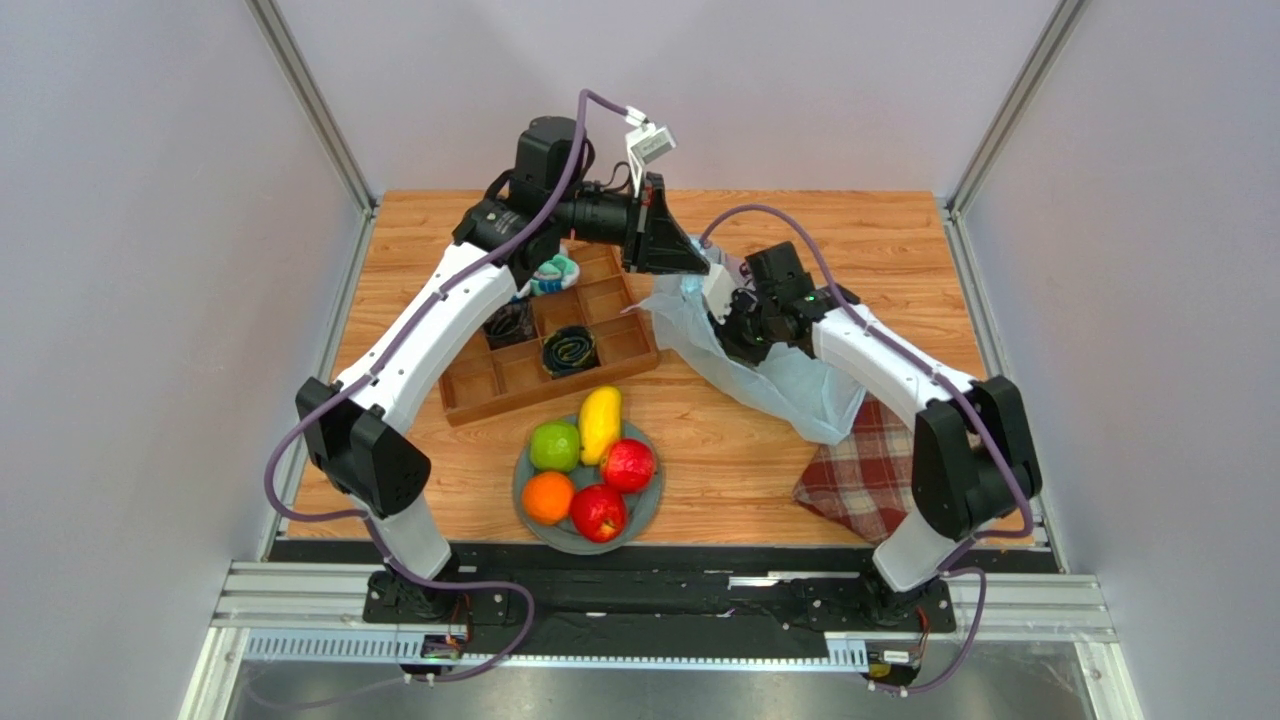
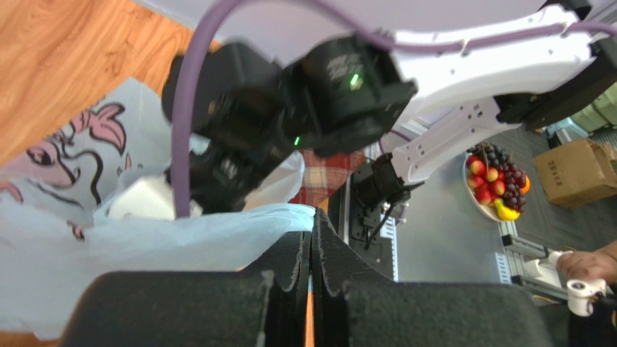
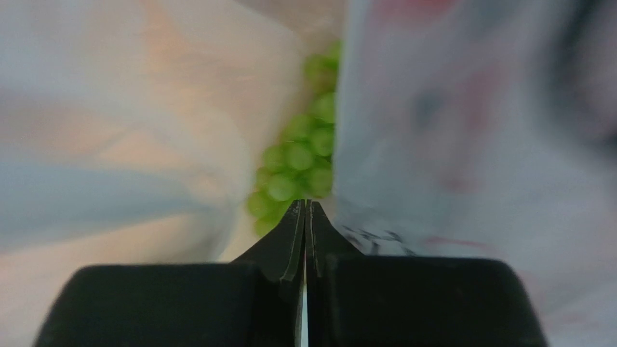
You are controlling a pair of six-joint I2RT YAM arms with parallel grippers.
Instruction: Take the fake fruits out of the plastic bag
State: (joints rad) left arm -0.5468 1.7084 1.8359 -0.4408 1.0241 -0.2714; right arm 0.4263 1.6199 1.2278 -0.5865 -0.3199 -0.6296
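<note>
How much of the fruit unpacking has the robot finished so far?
Done: five fruits sit on the grey plate, out of the bag. In hand: the left gripper pinches the bag's edge and holds it up, while the right gripper is inside it, closed right at a bunch of green grapes; whether it grips them is unclear. Left: the grapes must come out, and the bag may hide more.

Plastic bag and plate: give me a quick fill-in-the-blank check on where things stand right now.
1. The grey plate holds ___ fake fruits.
2. The left gripper is shut on the rim of the plastic ___.
3. Just past the shut right gripper, inside that plastic, lies a bunch of green ___.
Missing words: five; bag; grapes.
</note>
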